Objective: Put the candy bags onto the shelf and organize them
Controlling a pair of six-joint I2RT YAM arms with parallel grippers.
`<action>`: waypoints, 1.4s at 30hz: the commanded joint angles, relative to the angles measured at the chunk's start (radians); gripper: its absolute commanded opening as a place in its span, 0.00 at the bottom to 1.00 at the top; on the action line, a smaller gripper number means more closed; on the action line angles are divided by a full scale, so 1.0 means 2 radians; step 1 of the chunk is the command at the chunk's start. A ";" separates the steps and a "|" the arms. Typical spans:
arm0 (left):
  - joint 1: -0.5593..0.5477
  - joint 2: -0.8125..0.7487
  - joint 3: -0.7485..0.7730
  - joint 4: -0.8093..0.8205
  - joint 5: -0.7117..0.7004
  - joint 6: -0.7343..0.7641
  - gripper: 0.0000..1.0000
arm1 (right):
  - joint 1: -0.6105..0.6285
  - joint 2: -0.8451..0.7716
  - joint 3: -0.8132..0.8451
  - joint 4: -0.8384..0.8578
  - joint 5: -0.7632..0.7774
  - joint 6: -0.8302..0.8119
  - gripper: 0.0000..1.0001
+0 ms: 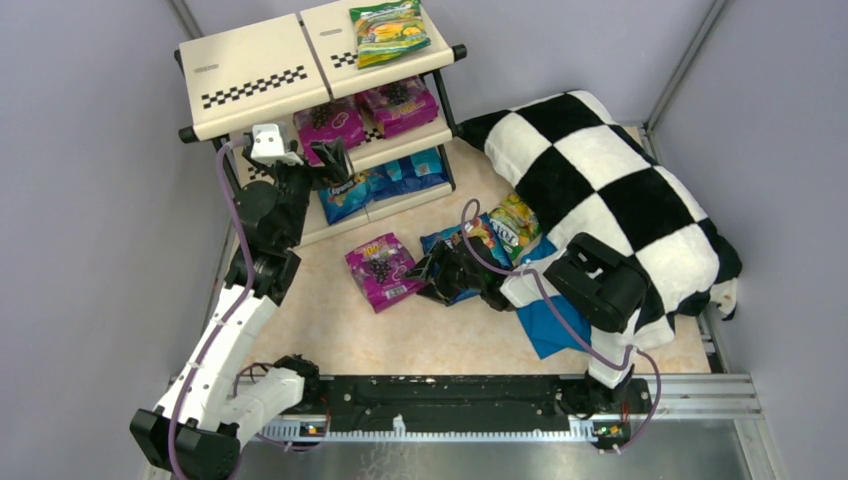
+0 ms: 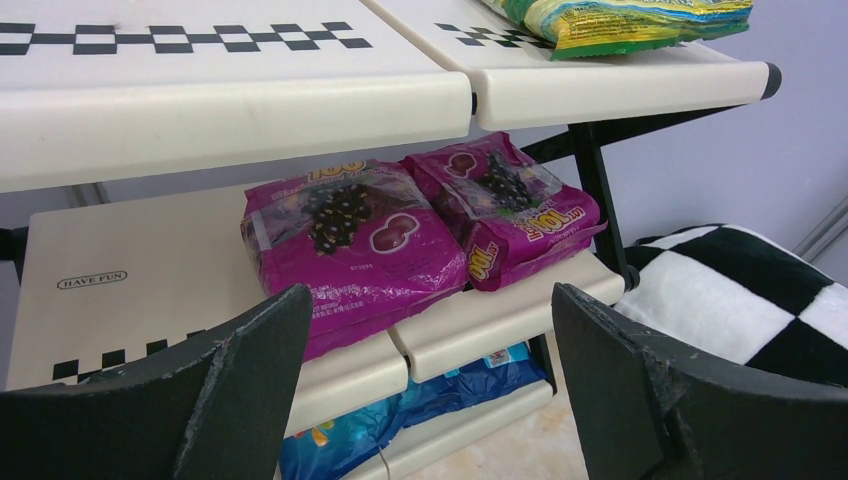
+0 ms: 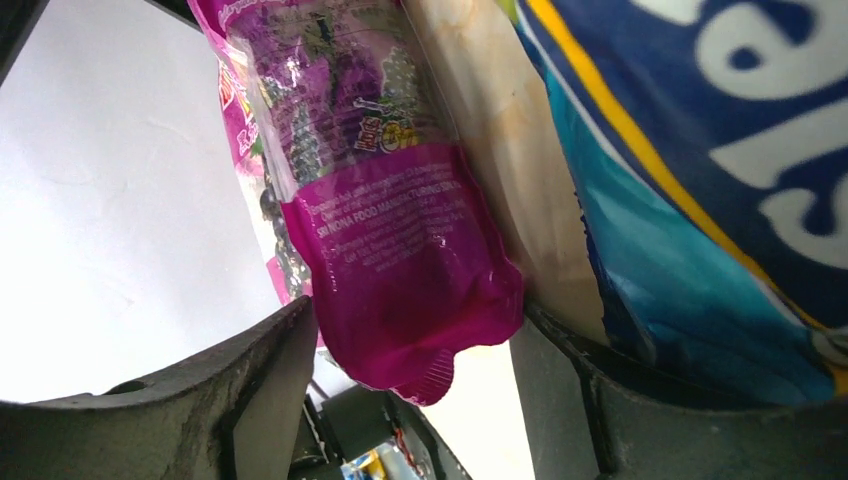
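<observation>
Left gripper (image 2: 428, 310) first: wide apart, nothing held, hovering just in front of the middle tier of the shelf (image 2: 150, 270). Right beyond the fingers, two purple grape bags (image 2: 350, 240) side by side on that tier, touching, each with "100" in yellow. To the left of them, bare cream panel with a small "HAVE FUN" label (image 2: 92, 281). Higher up, one green-yellow fruit bag (image 1: 388, 30) on the right part of the top tier. Lower down, blue bags (image 1: 385, 180) on the lowest tier.

Right gripper (image 3: 415, 330): low over the table (image 1: 400, 335), fingers also apart, with the seamed end of a loose purple bag (image 3: 400, 230) between them in the wrist view, not seen to be pinched. On this bag, small white print, seemingly "SRI NONA FOOD MANUFACTURING". Just to the right, a loose blue bag (image 3: 720, 150) with big white letters, cut off and not readable. Farther right, a loose green-yellow bag (image 1: 515, 225), just beside the checkered pillow (image 1: 600, 170). Nearer, a blue cloth (image 1: 555, 325).

Judged from the look of the packets: light, soft, glossy and probably slippery, with loose contents free to shift. Best to pinch the flat crimped seam at one end or a side edge, not across the filled middle. Three bags seemingly not yet on the shelf.
</observation>
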 commanded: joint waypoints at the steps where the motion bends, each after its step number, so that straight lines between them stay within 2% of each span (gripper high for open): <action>1: 0.001 0.002 0.017 0.017 0.003 0.000 0.96 | 0.005 0.033 0.007 0.045 0.019 0.022 0.68; 8: 0.001 0.002 0.017 0.018 0.002 0.001 0.95 | 0.010 0.037 0.025 0.014 0.063 0.003 0.67; 13: 0.001 0.001 0.017 0.017 0.002 0.001 0.95 | 0.016 0.043 0.050 -0.030 0.062 -0.007 0.72; 19: 0.002 -0.003 0.016 0.018 0.001 -0.002 0.95 | 0.023 0.069 0.049 0.006 0.068 -0.004 0.68; 23: 0.002 -0.003 0.016 0.018 0.000 -0.002 0.95 | 0.025 0.075 0.038 0.056 0.064 -0.004 0.55; 27: 0.003 -0.005 0.016 0.018 0.005 -0.005 0.95 | 0.026 0.069 0.037 0.054 0.067 -0.019 0.49; 33: 0.004 -0.005 0.016 0.018 0.004 -0.005 0.95 | 0.032 0.055 0.029 0.088 0.059 -0.021 0.33; 42: 0.005 -0.009 0.016 0.018 0.006 -0.007 0.95 | 0.039 0.016 0.034 0.092 0.056 -0.019 0.11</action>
